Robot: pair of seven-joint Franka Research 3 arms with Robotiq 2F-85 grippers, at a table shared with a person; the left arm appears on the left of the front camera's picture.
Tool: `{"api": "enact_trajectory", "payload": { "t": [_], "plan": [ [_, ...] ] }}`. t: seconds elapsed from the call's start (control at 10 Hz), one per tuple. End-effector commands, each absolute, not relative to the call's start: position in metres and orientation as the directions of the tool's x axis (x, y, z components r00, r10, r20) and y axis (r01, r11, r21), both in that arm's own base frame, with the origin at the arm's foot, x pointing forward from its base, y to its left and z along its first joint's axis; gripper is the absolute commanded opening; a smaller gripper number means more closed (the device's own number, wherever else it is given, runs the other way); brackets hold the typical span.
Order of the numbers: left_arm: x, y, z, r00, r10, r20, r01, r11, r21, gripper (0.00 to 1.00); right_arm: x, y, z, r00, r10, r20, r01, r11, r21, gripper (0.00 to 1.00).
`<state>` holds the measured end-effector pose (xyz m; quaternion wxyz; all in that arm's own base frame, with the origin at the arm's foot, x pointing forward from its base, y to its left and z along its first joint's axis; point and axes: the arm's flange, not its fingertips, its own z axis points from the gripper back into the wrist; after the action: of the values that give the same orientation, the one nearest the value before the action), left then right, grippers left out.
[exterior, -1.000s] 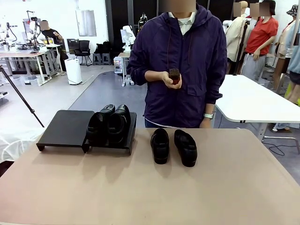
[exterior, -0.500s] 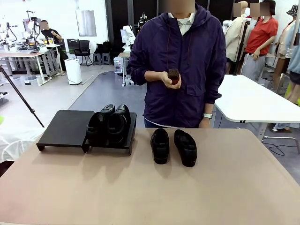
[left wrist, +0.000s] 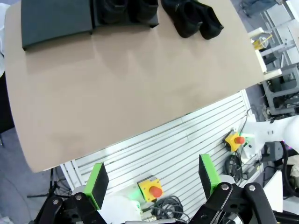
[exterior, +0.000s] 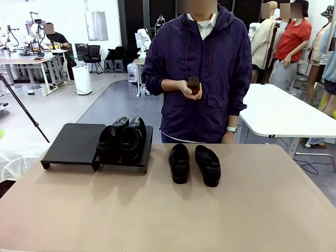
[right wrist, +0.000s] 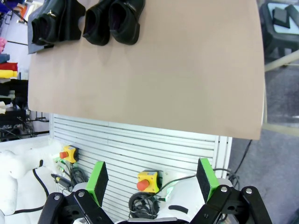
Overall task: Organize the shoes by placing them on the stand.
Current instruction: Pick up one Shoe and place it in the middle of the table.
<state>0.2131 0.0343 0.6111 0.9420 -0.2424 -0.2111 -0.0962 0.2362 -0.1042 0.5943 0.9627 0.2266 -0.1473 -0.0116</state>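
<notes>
Front view: a pair of black slip-on shoes (exterior: 131, 140) sits side by side on the right panel of the stand (exterior: 73, 143), left of centre in the frame. A second pair (exterior: 179, 163) stands on the counter (exterior: 220, 215) just right of the stand, near the middle. Behind it a person (exterior: 210, 79) holds a small brown-red object (exterior: 194, 84). In the wrist views my left hand (left wrist: 152, 172) and right hand (right wrist: 152, 170) are both released, green pads wide apart with nothing between them, well apart from the shoes.
</notes>
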Motion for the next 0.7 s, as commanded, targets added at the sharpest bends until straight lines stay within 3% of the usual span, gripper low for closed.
{"api": "enact_trajectory", "payload": {
  "t": [0.0,0.3,0.4,0.6],
  "plan": [
    [0.21,0.034,0.614,0.897,-0.067,0.437,0.276,0.857,-0.435,1.0,0.236,-0.106,0.597,0.955,-0.072,0.289,-0.067,0.894,0.444,1.0],
    [0.21,0.034,0.614,0.897,-0.067,0.437,0.276,0.857,-0.435,1.0,0.236,-0.104,0.594,0.956,-0.089,0.278,-0.044,0.897,0.44,1.0],
    [0.21,0.034,0.614,0.897,-0.067,0.437,0.276,0.857,-0.435,1.0,0.264,-0.067,0.599,0.963,-0.097,0.252,-0.01,0.921,0.39,1.0],
    [0.21,0.034,0.614,0.897,-0.067,0.437,0.276,0.857,-0.435,1.0,0.327,0.024,0.587,0.991,0.051,0.125,-0.083,0.959,0.27,1.0]
  ]
}}
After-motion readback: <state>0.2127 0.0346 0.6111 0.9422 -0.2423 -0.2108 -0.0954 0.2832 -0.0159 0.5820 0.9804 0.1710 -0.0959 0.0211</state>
